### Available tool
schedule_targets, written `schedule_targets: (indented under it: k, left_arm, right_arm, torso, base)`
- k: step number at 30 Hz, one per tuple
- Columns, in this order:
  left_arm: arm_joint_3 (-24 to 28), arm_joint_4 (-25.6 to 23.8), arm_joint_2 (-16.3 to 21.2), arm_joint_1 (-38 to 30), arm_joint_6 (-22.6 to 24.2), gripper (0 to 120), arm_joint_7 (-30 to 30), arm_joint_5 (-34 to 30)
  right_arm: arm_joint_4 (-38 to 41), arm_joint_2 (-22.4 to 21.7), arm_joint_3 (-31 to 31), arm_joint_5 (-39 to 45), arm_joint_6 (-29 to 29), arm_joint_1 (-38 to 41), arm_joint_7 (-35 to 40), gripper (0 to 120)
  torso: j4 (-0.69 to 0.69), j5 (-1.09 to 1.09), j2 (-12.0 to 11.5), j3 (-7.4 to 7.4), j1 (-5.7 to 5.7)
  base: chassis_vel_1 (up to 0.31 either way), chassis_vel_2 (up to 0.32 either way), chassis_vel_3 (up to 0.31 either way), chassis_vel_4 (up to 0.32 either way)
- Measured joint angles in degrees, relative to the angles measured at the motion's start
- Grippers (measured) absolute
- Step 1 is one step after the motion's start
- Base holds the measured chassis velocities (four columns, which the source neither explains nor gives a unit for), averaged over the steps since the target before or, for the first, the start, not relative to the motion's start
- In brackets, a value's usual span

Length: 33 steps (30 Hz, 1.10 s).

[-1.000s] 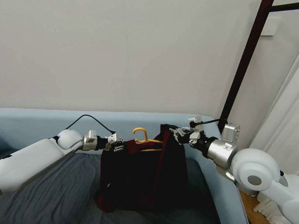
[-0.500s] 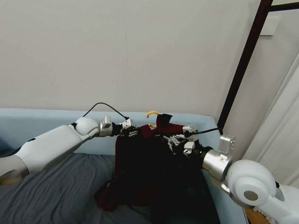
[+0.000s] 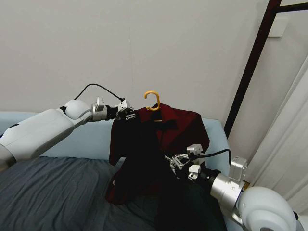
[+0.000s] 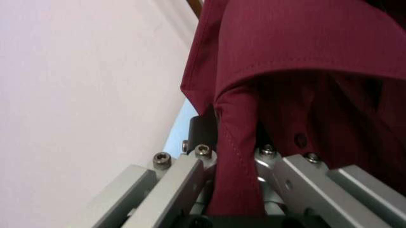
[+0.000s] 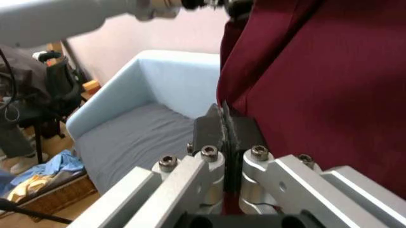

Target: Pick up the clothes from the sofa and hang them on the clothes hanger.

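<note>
From where I stand, over the blue sofa (image 3: 91, 147) the dark red shirt (image 3: 185, 127) hangs on the orange hanger (image 3: 153, 100), its hook free. The left gripper (image 3: 127, 114) pinches a shoulder fold; a slip there would likely drop both. The right gripper (image 3: 175, 163), lower, seems pressed together on the front edge, and a tug could drag the shirt off. The left wrist view makes that pinched fold (image 4: 238, 156) plain; the head view hides it.

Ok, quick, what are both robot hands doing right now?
Left gripper: shut on the red shirt.
Right gripper: shut on the red shirt's edge.
</note>
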Motion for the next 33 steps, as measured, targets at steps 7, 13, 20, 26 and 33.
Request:
schedule_targets:
  k: [7, 13, 20, 26, 33]
  left_arm:
    - [2.2, -2.4, 1.1, -4.2, -0.4, 1, 1.2, -2.1]
    - [1.7, -4.0, 2.5, -2.5, -1.3, 1, 0.8, -1.5]
    - [0.9, -2.6, 2.7, -1.8, -2.7, 1, 0.9, 0.0]
    - [0.5, -1.6, 3.2, -2.2, -5.6, 1, 2.6, 1.9]
    - [-0.5, -1.7, 4.7, -0.4, -8.5, 1, 4.5, 5.0]
  right_arm:
    - [-1.8, -0.4, -0.9, 1.4, -1.3, 4.5, -0.8, 0]
    - [-2.3, -2.3, -0.7, 1.1, -2.0, 5.1, -1.2, 15]
    - [-1.4, -4.3, 1.0, -0.8, -3.4, 2.0, -2.0, 38]
    - [-1.7, -9.2, 6.7, -6.3, -3.5, -3.2, -2.7, 62]
    - [-3.9, -14.8, 7.1, -7.1, -3.7, 6.6, -7.3, 88]
  torso:
    - [0.02, 0.02, 0.0, 0.0, 0.0]
    - [0.02, -0.02, 0.0, 0.0, 0.0]
    - [0.01, 0.0, 0.0, 0.0, 0.0]
    - [-0.01, 0.03, 0.0, 0.0, 0.0]
    - [0.04, 0.0, 0.0, 0.0, 0.0]
  base:
    - [0.0, 0.0, 0.0, 0.0]
    - [0.0, 0.0, 0.0, 0.0]
    - [0.0, 0.0, 0.0, 0.0]
    - [0.0, 0.0, 0.0, 0.0]
    - [0.0, 0.0, 0.0, 0.0]
